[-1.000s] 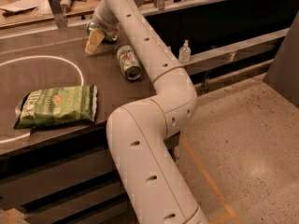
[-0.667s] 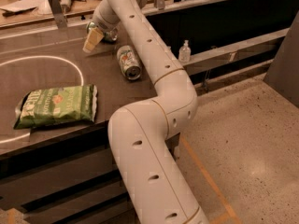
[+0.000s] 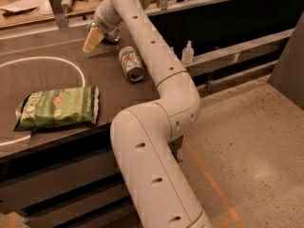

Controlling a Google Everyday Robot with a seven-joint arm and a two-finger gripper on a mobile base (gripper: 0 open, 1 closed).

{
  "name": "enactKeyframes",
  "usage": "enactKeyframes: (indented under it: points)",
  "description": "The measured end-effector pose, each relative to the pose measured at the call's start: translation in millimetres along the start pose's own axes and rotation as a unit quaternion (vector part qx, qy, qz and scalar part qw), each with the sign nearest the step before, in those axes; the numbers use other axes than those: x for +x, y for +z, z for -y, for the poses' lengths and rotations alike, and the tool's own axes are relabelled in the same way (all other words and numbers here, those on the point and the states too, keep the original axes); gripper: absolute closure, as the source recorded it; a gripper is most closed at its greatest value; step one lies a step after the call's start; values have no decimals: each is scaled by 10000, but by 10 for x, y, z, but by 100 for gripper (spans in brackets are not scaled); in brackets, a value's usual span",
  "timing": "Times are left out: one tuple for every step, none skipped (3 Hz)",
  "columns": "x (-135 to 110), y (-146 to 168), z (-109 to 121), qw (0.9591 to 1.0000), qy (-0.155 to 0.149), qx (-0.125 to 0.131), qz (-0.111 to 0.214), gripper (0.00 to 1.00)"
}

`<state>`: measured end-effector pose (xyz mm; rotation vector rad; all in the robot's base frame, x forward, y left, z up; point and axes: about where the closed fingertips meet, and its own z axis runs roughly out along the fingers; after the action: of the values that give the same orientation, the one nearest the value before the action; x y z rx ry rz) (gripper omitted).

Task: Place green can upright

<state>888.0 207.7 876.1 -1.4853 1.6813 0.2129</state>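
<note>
Tool (image 3: 93,38) edged slightly left; green can (image 3: 113,35) just right of it.

We locate the gripper (image 3: 95,36) over the rear of the table (image 3: 118,94), behind and to the left of the lying can (image 3: 131,63). The green can (image 3: 112,35) sits right at the gripper, mostly hidden by it (contact cannot be confirmed). The chip bag (image 3: 57,108) lies flat at the front left, across the circle line (image 3: 47,59). The arm (image 3: 156,127) rises at the table's right edge. A bottle (image 3: 188,52) stands on the ledge further right.
</note>
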Motion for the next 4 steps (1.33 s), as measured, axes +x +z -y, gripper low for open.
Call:
enactKeyframes:
  points:
    - [7,37,-7,10000,49,6,-26,0]
    - [14,71,-22,10000,55,5,-77,0]
    - [31,120,-41,9998,85,4,-155,0]
    - [29,144,-59,9998,93,-14,-165,0]
